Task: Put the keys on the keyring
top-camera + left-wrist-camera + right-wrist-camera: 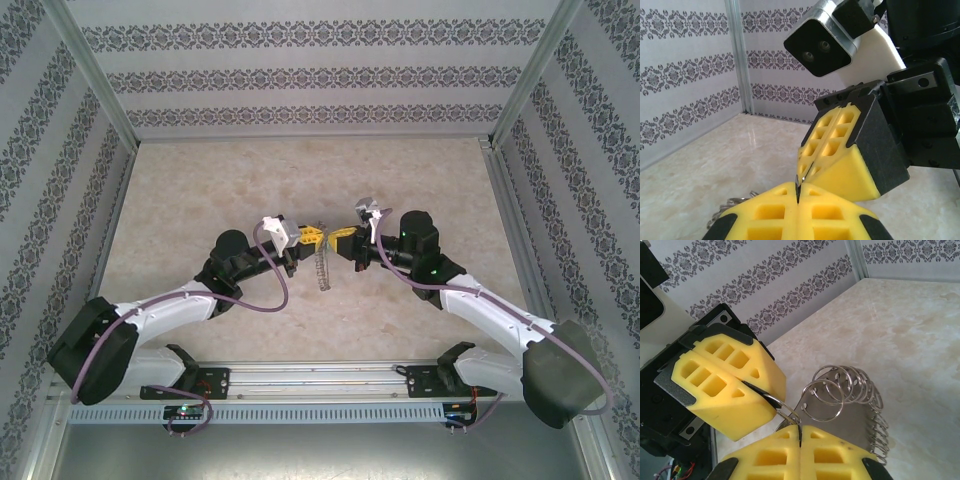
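Both grippers meet tip to tip above the middle of the table. My left gripper (310, 236) is shut on a thin silver ring (781, 409), the end loop of the keyring (845, 390). My right gripper (800, 432) is shut too, and the same ring runs into the seam between its yellow pads. The keyring (322, 268) is a coil of several silver rings threaded through flat grey metal. It hangs below the jaws and a few loops lie at lower left (727, 205). The right gripper's fingers (840, 150) sit about level with my left gripper (798, 192). The keys are hidden.
The beige marble tabletop (200, 200) is boxed in by patterned walls (310, 75) on three sides with aluminium posts (95, 75) at the corners. A metal rail (320, 385) with both arm bases runs along the near edge.
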